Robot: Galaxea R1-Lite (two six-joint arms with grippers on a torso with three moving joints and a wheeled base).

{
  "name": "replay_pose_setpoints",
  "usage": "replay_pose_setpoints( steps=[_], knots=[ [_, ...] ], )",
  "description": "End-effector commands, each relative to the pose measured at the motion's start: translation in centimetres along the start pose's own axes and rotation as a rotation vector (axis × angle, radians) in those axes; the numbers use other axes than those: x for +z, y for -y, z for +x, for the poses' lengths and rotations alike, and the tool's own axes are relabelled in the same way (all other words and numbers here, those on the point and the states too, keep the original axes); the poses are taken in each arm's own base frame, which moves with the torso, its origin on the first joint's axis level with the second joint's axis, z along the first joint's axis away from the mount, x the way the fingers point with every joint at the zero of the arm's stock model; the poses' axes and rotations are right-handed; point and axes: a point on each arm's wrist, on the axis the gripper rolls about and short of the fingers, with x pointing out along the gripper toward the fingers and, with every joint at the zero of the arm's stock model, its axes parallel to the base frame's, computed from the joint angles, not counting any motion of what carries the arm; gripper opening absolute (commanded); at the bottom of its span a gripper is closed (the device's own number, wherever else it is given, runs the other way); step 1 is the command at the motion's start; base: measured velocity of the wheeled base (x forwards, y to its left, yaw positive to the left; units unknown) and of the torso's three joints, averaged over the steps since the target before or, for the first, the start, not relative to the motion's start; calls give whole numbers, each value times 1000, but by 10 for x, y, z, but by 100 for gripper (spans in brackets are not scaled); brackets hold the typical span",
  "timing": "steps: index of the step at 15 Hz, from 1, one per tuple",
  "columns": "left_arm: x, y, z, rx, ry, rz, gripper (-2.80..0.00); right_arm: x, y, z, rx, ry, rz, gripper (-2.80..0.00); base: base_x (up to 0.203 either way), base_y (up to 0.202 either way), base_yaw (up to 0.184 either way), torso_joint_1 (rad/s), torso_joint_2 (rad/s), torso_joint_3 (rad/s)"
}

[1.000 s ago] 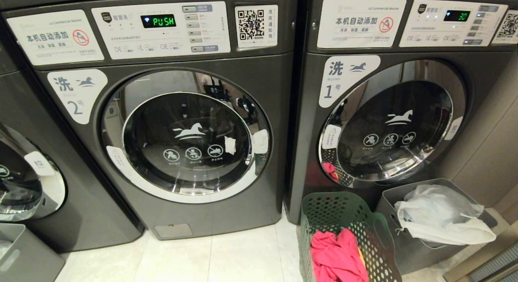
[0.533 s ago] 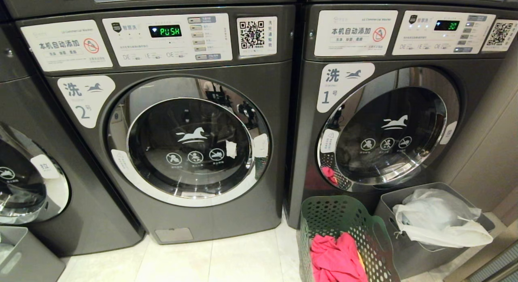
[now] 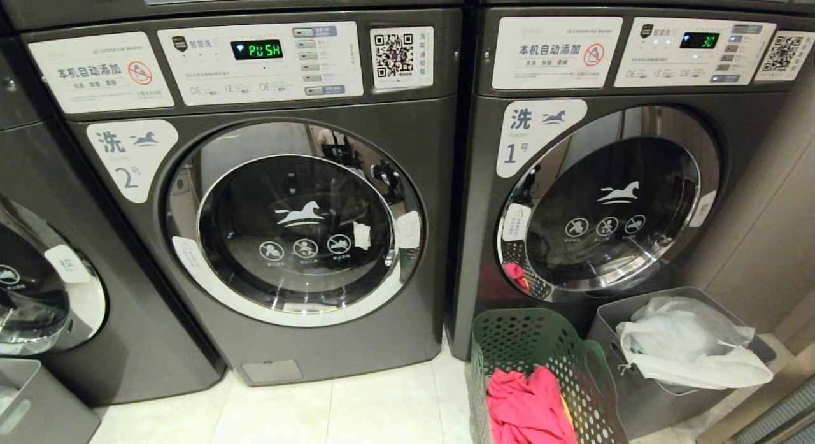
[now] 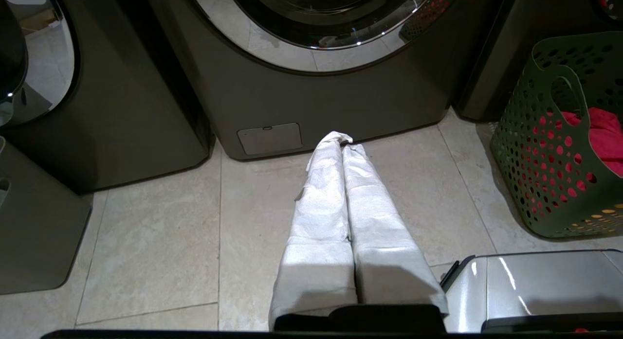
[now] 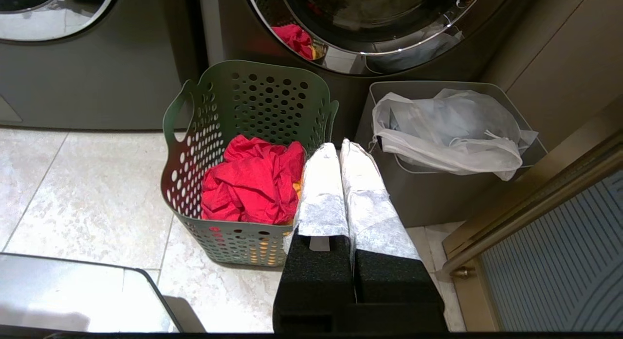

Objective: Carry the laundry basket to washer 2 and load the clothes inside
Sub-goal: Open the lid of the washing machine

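Both grippers are seen with their fingers pressed together and nothing held between them. From the left wrist view, the left gripper (image 4: 343, 142), its fingers wrapped in white cloth, is held low over the pale tiled floor (image 4: 160, 232), pointed at the base of washer 2 (image 4: 311, 96), just beside the small access panel (image 4: 269, 138) at the machine's foot. From the right wrist view, the right gripper (image 5: 338, 149), likewise wrapped in white, is held above the near rim of the laundry basket (image 5: 253, 93), between it and the grey bin (image 5: 428, 193).

Neither arm is shown in the head view. There, washer 2 (image 3: 267, 240) is seen at centre-left, its round chrome-ringed door shut, a white label with a horse and the numeral 2 at its upper left, and "PUSH" lit in green on its display (image 3: 256, 49). The like machine marked 1 (image 3: 605, 195) is placed to its right, its door also shut, with "30" shown on its panel.

The laundry basket (image 3: 535, 342) is set on the floor in front of washer 1, to the right of washer 2 and just beside the grey bin (image 3: 637, 393), which is lined with a white bag (image 3: 687, 348). The clothes (image 3: 528, 406) are piled inside the basket: a bright pink-red garment on top, with a sliver of yellow-orange at its edge. Part of a third machine (image 3: 57, 291) is seen at far left.
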Motion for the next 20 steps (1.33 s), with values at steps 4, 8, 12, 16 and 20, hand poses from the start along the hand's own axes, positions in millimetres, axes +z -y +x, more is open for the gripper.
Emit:
replay_pose_setpoints(
  steps=[4,8,12,16,20],
  knots=[
    [0,0,0,2,-4,3,-280,0,0,0,0,-4,-1,-280,2,3,-88,2,2,3],
    [0,0,0,2,-3,1,-280,0,0,0,1,-4,-1,-280,0,7,-177,3,1,1],
    [0,0,0,2,-3,1,-280,0,0,0,1,-3,-1,-280,0,5,-102,2,1,2],
    [0,0,0,2,-3,1,-280,0,0,0,0,-3,-1,-280,0,0,0,0,0,0],
    [0,0,0,2,-3,1,-280,0,0,0,1,-3,-1,-280,0,0,0,0,0,0]
  ],
)
